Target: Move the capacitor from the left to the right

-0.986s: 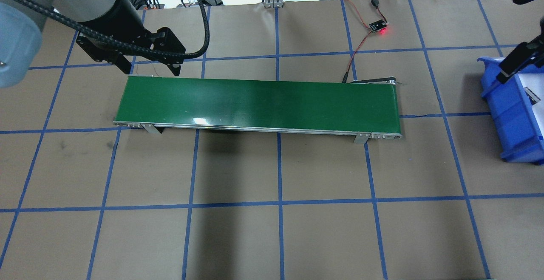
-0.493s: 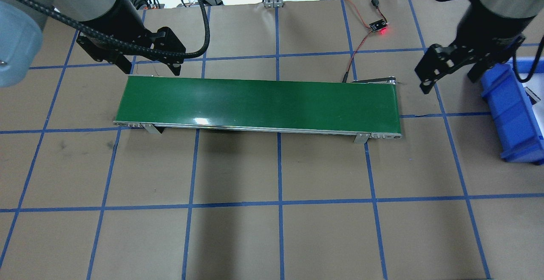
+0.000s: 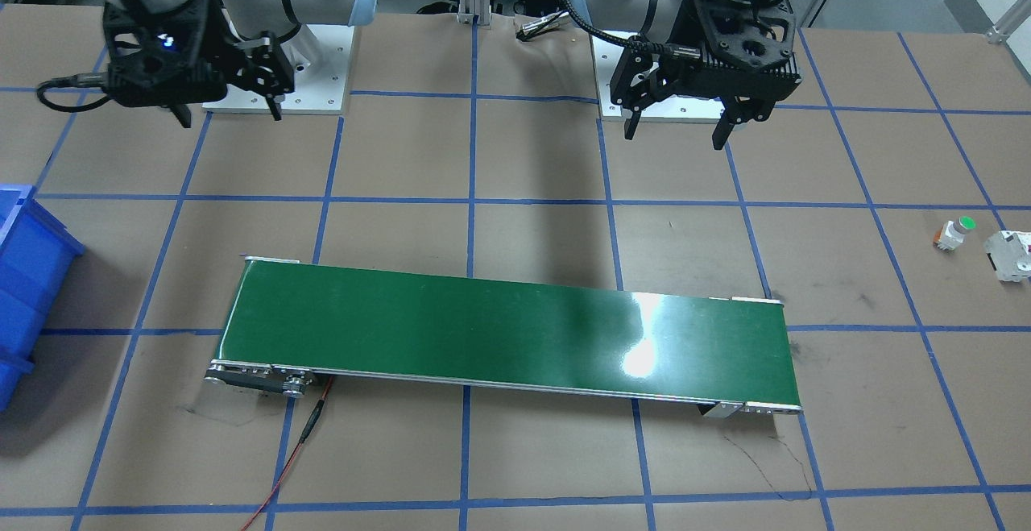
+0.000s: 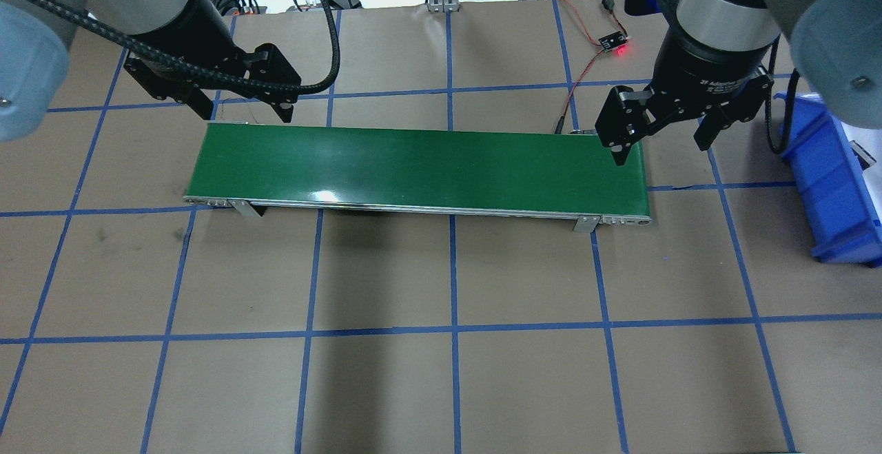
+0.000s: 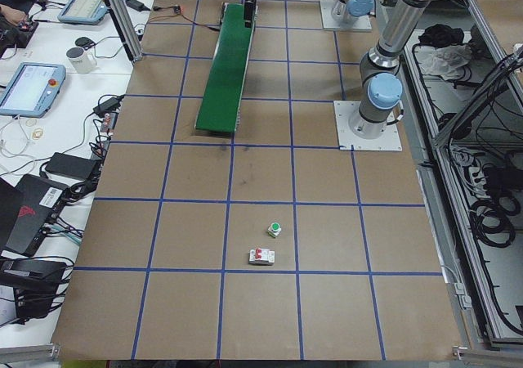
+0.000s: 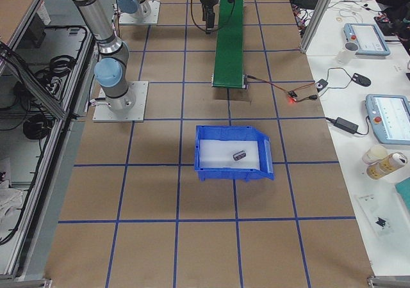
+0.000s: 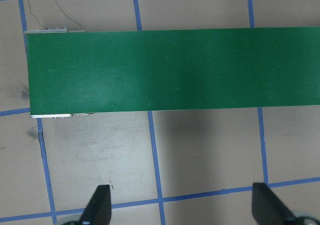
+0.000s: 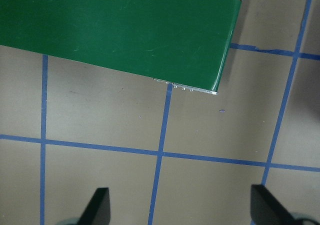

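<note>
Capacitor (image 6: pixel 240 154) lies inside blue bin (image 6: pixel 230 173) (at the right end of the bench (image 6: pixel 160 192)). Left end effector (image 4: pixel 244 115) and right end effector (image 4: pixel 661 153): fingers apart, empty, raised above bench.

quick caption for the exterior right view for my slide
Capacitor lying in the blue bin in the foreground, green conveyor beyond, with the right gripper hovering near it.

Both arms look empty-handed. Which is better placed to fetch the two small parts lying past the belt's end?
Left. The left gripper hangs open by the belt end nearest the green-capped part and white block; the right gripper is at the other end, beside the blue bin.
</note>
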`<state>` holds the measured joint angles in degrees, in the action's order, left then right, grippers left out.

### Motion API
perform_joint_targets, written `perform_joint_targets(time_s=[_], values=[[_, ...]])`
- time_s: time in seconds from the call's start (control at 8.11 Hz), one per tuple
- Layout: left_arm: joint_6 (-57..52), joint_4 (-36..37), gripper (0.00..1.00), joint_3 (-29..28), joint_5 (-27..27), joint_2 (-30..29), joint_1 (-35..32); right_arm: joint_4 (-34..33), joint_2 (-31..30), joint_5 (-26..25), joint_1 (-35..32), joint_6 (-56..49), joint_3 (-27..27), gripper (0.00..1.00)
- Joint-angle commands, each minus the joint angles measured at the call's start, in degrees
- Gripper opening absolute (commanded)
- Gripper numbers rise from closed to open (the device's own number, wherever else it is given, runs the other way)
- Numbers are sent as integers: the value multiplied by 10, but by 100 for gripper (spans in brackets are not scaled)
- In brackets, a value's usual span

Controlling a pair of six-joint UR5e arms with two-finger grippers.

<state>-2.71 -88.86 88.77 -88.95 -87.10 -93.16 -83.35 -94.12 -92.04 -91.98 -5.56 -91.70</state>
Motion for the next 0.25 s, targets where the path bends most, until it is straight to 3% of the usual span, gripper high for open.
perform_joint_targets(time_s=[0.0, 0.12], values=[[0, 0, 100, 0, 0, 0, 0, 0, 0, 2, -4, 3, 1, 100], [0, 0, 100, 0, 0, 0, 0, -1, 1, 2, -3, 0, 1, 100]])
